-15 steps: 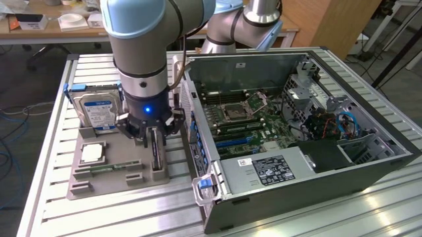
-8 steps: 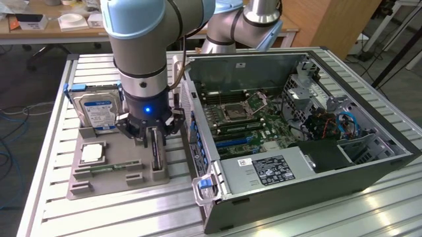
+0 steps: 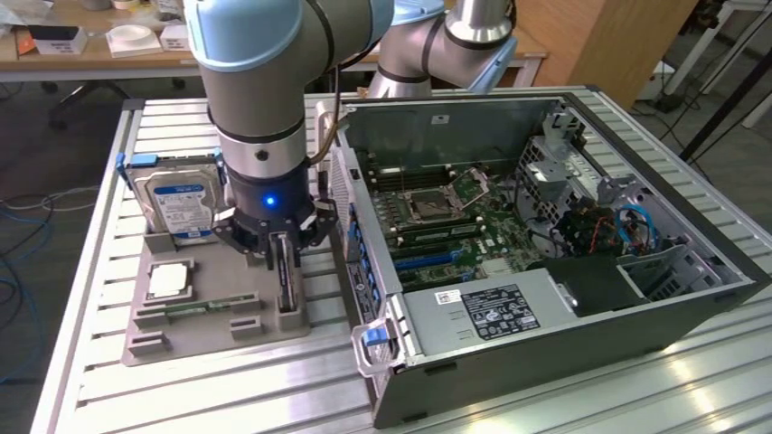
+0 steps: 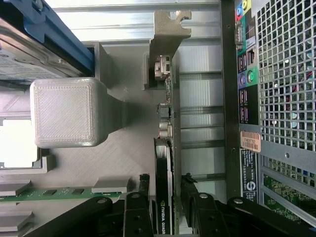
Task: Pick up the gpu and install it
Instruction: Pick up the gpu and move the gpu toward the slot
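Note:
The gpu (image 3: 287, 287) is a thin black card standing on edge in a slot of the grey holder tray (image 3: 181, 339), at the exterior view's left of the open computer case (image 3: 675, 298). My gripper (image 3: 284, 258) hangs straight over it, lowered onto its upper edge. In the wrist view the gpu (image 4: 164, 163) runs between the two black fingers (image 4: 144, 183), one on each side with a narrow gap, and my gripper (image 4: 165, 183) stands open around it. The card's metal bracket (image 4: 168, 34) shows at its far end.
On the tray also sit a blue-labelled hard drive (image 3: 181, 203), a processor (image 3: 169, 280) and a green memory stick (image 3: 199, 307). The case's motherboard (image 3: 458, 226) lies exposed. The case's rear panel (image 4: 276, 98) stands close beside the gpu. A grey tray post (image 4: 64, 111) rises nearby.

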You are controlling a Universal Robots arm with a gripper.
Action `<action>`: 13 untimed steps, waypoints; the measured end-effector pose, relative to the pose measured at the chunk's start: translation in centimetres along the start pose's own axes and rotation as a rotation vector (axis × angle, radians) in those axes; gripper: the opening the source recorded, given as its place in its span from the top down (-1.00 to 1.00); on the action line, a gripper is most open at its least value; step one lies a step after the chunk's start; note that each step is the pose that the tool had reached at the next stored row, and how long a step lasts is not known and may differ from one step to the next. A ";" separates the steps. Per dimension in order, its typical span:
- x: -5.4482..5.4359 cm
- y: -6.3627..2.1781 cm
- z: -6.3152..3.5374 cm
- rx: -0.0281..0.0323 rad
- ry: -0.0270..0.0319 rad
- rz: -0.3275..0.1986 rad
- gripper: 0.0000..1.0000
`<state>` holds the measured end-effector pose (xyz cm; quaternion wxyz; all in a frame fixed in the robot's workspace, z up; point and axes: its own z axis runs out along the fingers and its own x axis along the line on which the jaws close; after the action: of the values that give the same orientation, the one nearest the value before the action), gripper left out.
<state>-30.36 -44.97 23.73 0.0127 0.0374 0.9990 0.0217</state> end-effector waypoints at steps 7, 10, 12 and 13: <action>0.0 0.00 0.00 0.0001 0.0002 0.000 0.22; 0.0 0.00 0.03 0.0000 0.0000 0.000 0.22; 0.0 0.00 0.05 -0.0001 0.0000 0.000 0.22; 0.0 0.00 0.04 0.0000 0.0000 0.000 0.22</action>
<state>-30.38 -44.97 23.68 0.0127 0.0374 0.9990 0.0217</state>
